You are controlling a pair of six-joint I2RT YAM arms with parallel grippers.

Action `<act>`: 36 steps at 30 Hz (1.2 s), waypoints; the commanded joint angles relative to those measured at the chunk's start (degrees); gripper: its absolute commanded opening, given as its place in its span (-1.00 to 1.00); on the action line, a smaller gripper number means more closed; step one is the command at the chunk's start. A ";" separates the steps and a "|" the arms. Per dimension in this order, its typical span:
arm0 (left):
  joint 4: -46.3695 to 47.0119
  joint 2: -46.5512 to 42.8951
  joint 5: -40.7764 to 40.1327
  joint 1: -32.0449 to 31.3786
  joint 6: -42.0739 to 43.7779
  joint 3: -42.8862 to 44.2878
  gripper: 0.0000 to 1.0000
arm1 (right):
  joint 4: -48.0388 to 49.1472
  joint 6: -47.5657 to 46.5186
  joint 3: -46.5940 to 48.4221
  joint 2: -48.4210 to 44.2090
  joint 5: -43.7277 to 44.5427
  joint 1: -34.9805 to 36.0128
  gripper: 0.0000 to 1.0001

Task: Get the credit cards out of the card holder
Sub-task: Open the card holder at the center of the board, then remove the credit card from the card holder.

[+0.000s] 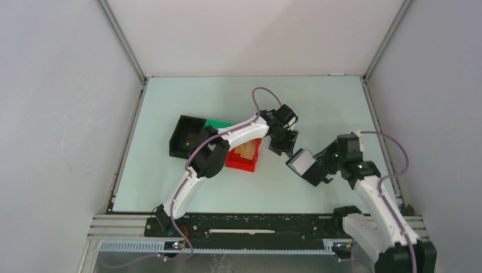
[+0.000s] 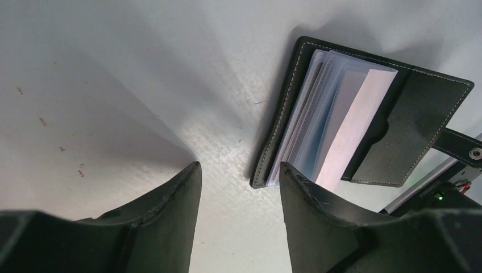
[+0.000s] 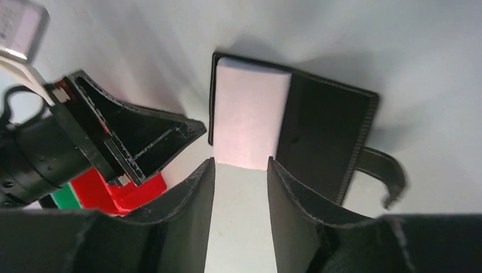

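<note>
Pale green counter point(image 1: 318, 102) carries a black bin point(image 1: 181, 139) and a red bin point(image 1: 241, 163) left of centre, and my left arm point(image 1: 239, 132) reaches over them. My left gripper point(image 2: 239, 170) stands apart and empty just beside the holder's point(image 3: 327, 128) spine, while my right gripper point(image 3: 240, 165) is closing, tips above the holder. Between them the holder lies open on the counter, with the cards point(image 2: 335, 114) tucked in its sleeves.
</note>
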 commanded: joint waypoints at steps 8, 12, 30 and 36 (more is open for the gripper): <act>0.49 -0.21 8.58 -0.71 0.97 2.54 0.13 | 5.77 -3.64 0.78 18.06 1.93 -1.51 -0.23; 3.22 -0.35 12.26 -0.73 -0.98 1.89 0.11 | 8.37 -5.79 -0.06 22.48 1.14 -3.42 -0.35; 5.81 -4.78 17.56 -2.14 -0.29 0.31 0.08 | 25.15 -4.00 0.52 37.17 -14.61 0.10 -0.47; 6.62 -4.96 19.54 -2.23 -1.07 -0.18 0.08 | 20.61 -4.54 1.13 33.01 -13.15 -0.53 -0.43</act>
